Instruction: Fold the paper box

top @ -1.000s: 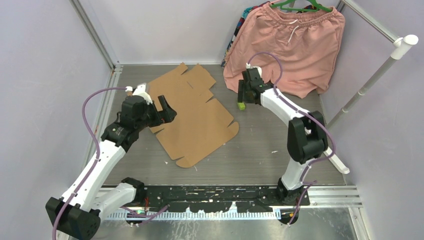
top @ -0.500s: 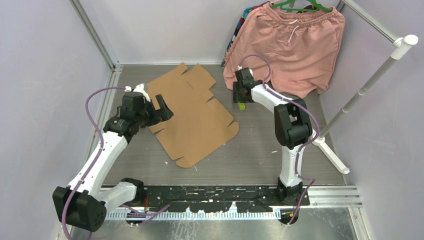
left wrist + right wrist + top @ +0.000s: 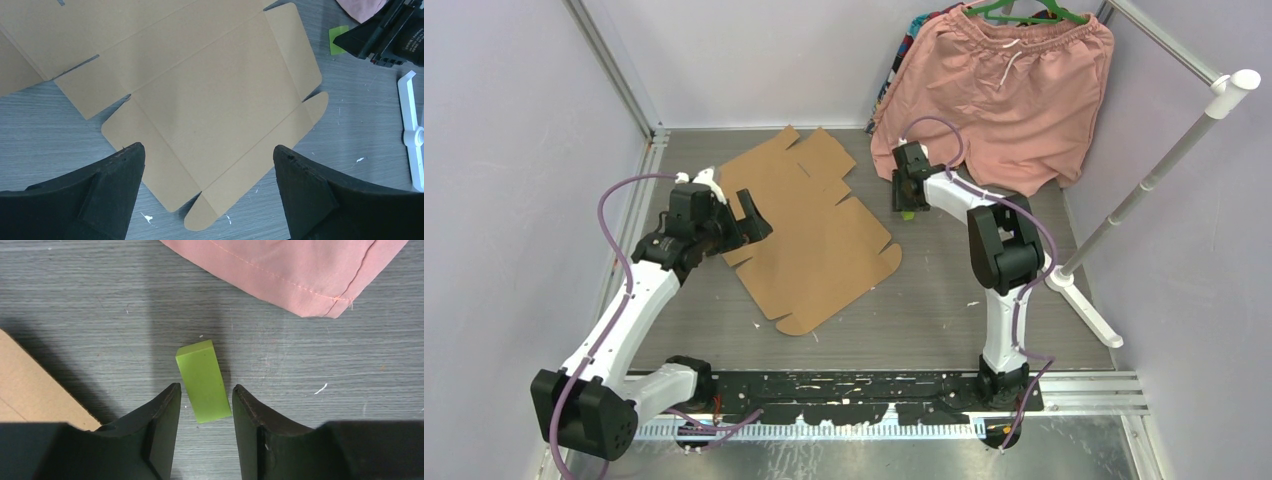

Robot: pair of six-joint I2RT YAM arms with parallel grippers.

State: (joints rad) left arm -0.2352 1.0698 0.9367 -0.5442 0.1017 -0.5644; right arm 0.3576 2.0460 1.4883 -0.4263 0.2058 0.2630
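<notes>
The left gripper [image 3: 207, 146] hovers above the paper box [image 3: 215, 95], its black fingers spread wide and holding nothing. The right gripper [image 3: 205, 387] has its fingers set narrowly either side of a small green block [image 3: 202, 380]; contact cannot be judged. The box lies unfolded and flat on the left-centre of the grey wood-grain table [image 3: 944, 300], with its long axis running from far left to near right. It is plain brown cardboard with crease lines, notched slots and rounded corner tabs. Pink fabric shorts [image 3: 300, 270] lie beyond the block.
</notes>
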